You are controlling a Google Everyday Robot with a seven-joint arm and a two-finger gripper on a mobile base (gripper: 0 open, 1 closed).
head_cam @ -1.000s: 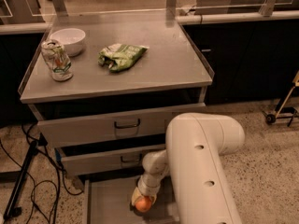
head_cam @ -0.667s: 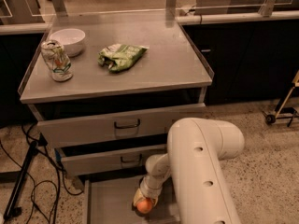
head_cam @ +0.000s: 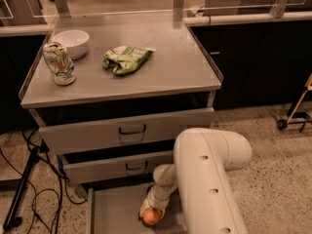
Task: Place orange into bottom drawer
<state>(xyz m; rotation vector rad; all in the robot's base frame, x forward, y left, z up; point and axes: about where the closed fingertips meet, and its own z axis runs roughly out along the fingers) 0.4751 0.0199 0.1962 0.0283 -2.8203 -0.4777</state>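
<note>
The gripper (head_cam: 151, 215) was down inside the pulled-out bottom drawer (head_cam: 113, 212), jaws clamped on the orange (head_cam: 150, 218). A bowl (head_cam: 72, 42), can (head_cam: 58, 63) and green bag (head_cam: 126, 59) sat on the worktop (head_cam: 175, 69).

Arm (head_cam: 207, 179) folded downward, gripper (head_cam: 151, 215) low, pointing down

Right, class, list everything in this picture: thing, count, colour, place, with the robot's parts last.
bowl: 1, white, cabinet top, back left
can: 1, silvery, beside the bowl
snack bag: 1, green, mid top
upper drawers: 2, grey, partly open
bottom drawer: 1, grey, pulled out
orange: 1, orange, in the bottom drawer
cables: several, black, floor, left
arm: 1, white, reaching into the bottom drawer
gripper: 1, at the orange
</note>
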